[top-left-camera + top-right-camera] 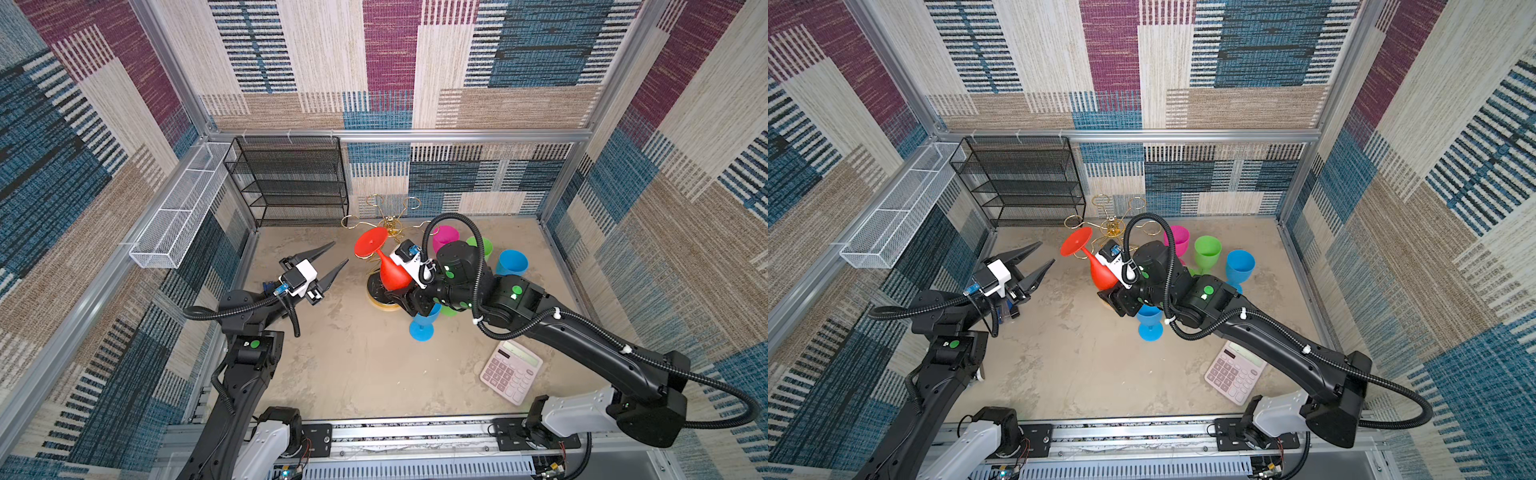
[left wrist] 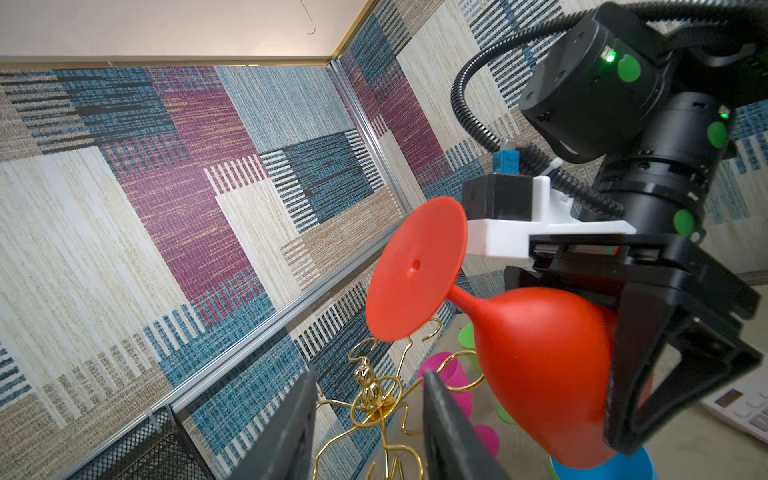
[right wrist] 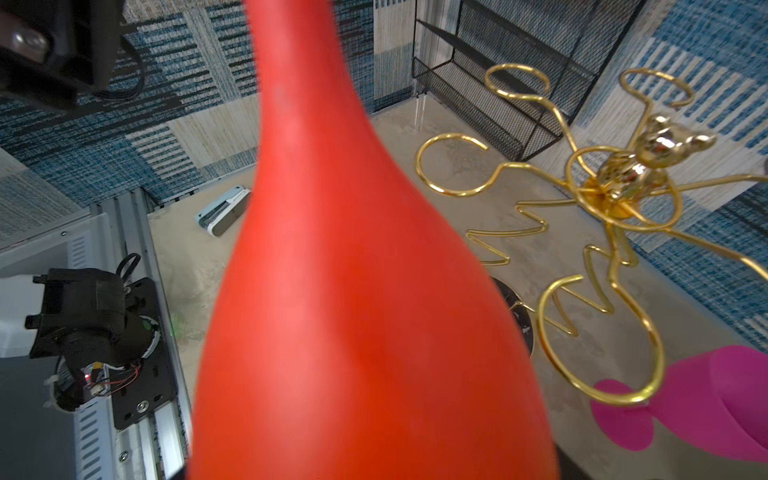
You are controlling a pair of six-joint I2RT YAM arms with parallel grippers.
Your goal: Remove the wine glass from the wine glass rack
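L pincer (image 1: 340, 252) free, R pincer (image 1: 398, 294) has red wine glass (image 1: 390, 272) by rack (image 1: 392, 226).
L pincer spread, empty, above worktop (image 1: 353, 365), tips toward glass. Glass tilted, foot up & left, bowl pinched by R pincer over rack's black base; stem just beside gold loops, outside them. Right of rack: pink cup (image 1: 446, 237), green cup (image 1: 486, 249), blue cup (image 1: 513, 262) upright; calculator (image 1: 511, 372) front right.
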